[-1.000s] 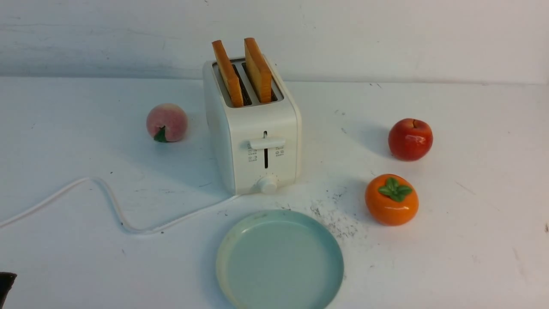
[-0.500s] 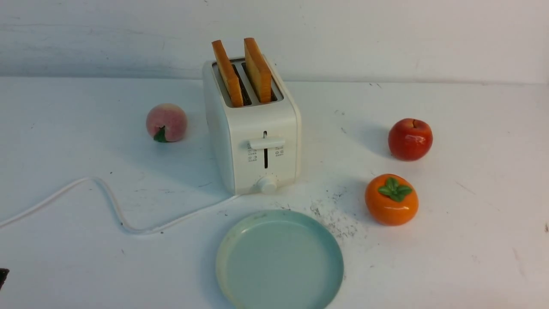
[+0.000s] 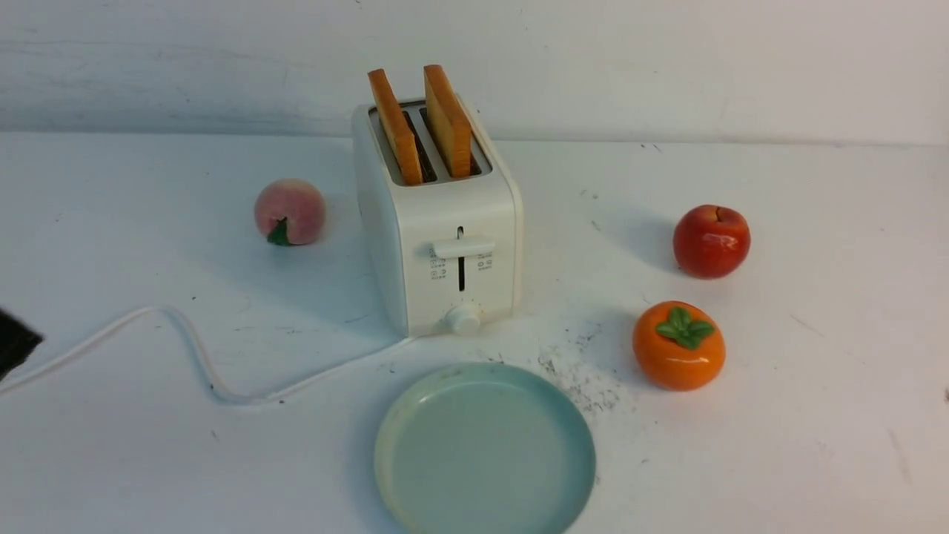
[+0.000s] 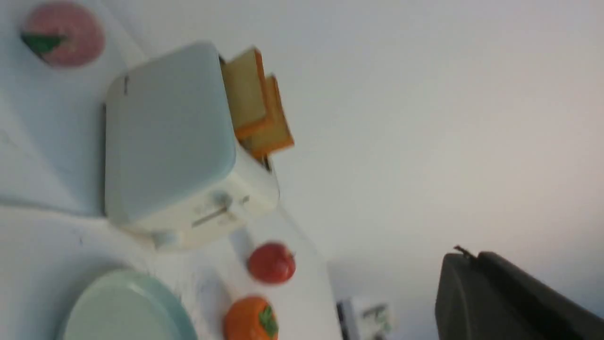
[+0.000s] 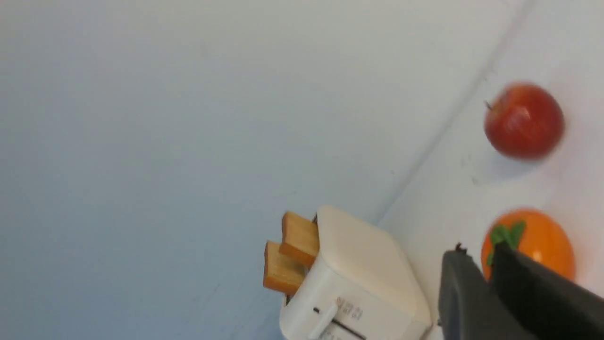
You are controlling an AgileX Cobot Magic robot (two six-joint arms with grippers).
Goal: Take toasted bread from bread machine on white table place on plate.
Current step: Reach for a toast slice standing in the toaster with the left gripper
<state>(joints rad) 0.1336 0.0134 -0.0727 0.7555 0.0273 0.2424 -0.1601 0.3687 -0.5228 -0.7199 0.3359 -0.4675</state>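
The bread machine [image 3: 445,237], a white toaster, stands at the middle back of the white table [image 3: 815,415]. Two slices of toasted bread stand upright in its slots, one left [image 3: 394,130] and one right [image 3: 448,122]. The empty blue-green plate [image 3: 485,452] lies in front of it. Only a dark bit of my left gripper [image 3: 15,345] shows at the front view's left edge. In its wrist view the left gripper [image 4: 474,255] is shut and empty, far from the toaster [image 4: 165,137]. My right gripper [image 5: 479,250] shows a narrow gap, holds nothing, and is apart from the toaster [image 5: 363,264].
A peach [image 3: 290,211] lies left of the toaster. A red apple [image 3: 712,241] and an orange persimmon [image 3: 678,345] lie to the right. The white cord [image 3: 185,341] snakes across the left side. Dark crumbs [image 3: 582,378] lie beside the plate.
The dark part of my left gripper has risen along the front view's left edge. Toaster, toast, plate and fruit have stayed put.
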